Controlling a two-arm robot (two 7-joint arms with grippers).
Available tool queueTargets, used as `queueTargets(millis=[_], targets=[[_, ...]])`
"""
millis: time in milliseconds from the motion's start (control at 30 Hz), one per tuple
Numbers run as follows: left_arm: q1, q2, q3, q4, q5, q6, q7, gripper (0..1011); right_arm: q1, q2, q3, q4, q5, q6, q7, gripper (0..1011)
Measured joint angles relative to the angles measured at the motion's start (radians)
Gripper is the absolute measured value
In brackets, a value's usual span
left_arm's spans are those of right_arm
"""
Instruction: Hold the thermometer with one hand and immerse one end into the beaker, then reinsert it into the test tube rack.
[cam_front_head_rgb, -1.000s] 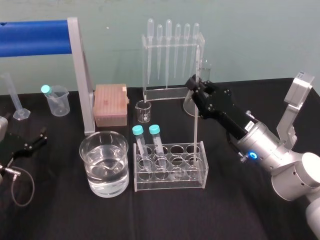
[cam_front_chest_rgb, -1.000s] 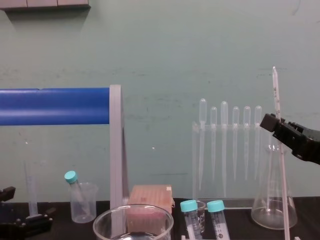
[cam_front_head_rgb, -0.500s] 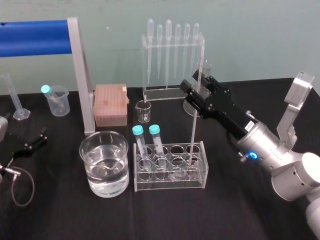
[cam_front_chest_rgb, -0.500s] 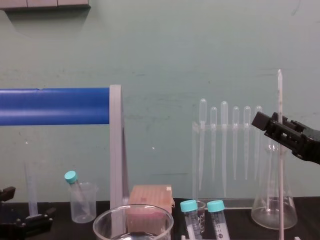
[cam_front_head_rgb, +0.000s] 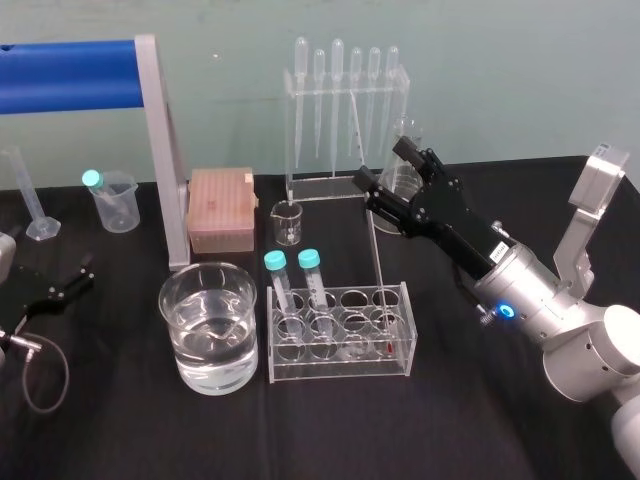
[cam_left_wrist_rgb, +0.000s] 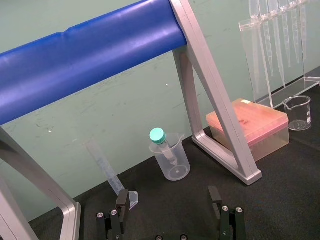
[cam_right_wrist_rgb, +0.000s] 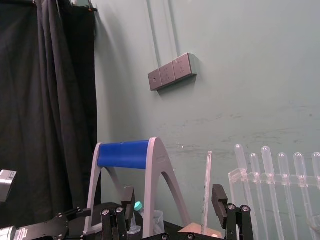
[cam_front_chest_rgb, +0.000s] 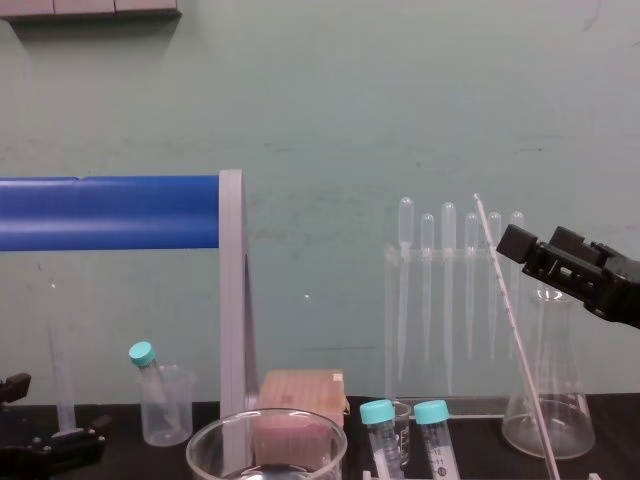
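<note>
Dark surface (cam_front_head_rgb: 480, 420): thermometer (cam_front_head_rgb: 376, 270) is leaned in the test tube rack (cam_front_head_rgb: 340, 362) just beyond the right gripper (cam_front_head_rgb: 385, 168)'s spread fingers (cam_front_head_rgb: 385, 205); left gripper (cam_left_wrist_rgb: 169, 200) is parked, fingers apart.

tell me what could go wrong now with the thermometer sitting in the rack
1. The thermometer leans in the test tube rack, free just outside the open jaws of the right gripper; it could tip further or fall.
2. It stands close to one finger, so retreating may knock it.
The left gripper lies parked, open.

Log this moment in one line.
thermometer: tilted in test tube rack | right tool: open beside its upper part | left tool: open, parked left
</note>
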Motion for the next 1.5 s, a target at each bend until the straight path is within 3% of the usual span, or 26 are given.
queueTargets(millis=[433,500,533,633,667,733,833,867,1033,1267,1500], targets=[[0.000,0.000,0.000,0.000,0.000,0.000,0.000,1008,0.000,0.000,0.000,0.000,0.000,0.000,0.000,1000],[0.000,0.000,0.000,0.000,0.000,0.000,0.000,1008,-0.023,0.011,0.013,-0.049,-0.070,-0.003,-0.094,1000],[0.000,0.000,0.000,0.000,0.000,0.000,0.000,1008,-0.023,0.011,0.013,-0.049,-0.070,-0.003,-0.094,1000],[0.000,0.000,0.000,0.000,0.000,0.000,0.000,1008,-0.077,0.024,0.050,-0.142,-0.213,-0.001,-0.281,1000],[0.000,0.000,0.000,0.000,0.000,0.000,0.000,1008,-0.085,0.025,0.057,-0.157,-0.239,0.003,-0.315,1000],[0.000,0.000,0.000,0.000,0.000,0.000,0.000,1008,-0.121,0.031,0.083,-0.210,-0.331,0.031,-0.427,1000],[0.000,0.000,0.000,0.000,0.000,0.000,0.000,1008,-0.157,0.034,0.109,-0.257,-0.406,0.081,-0.524,1000],[0.000,0.000,0.000,0.000,0.000,0.000,0.000,1008,-0.157,0.034,0.109,-0.257,-0.406,0.081,-0.524,1000],[0.000,0.000,0.000,0.000,0.000,0.000,0.000,1008,-0.207,0.037,0.144,-0.308,-0.489,0.202,-0.630,1000],[0.000,0.000,0.000,0.000,0.000,0.000,0.000,1008,-0.225,0.018,0.154,-0.282,-0.496,0.258,-0.637,1000],[0.000,0.000,0.000,0.000,0.000,0.000,0.000,1008,-0.225,-0.007,0.160,-0.243,-0.483,0.261,-0.608,1000]])
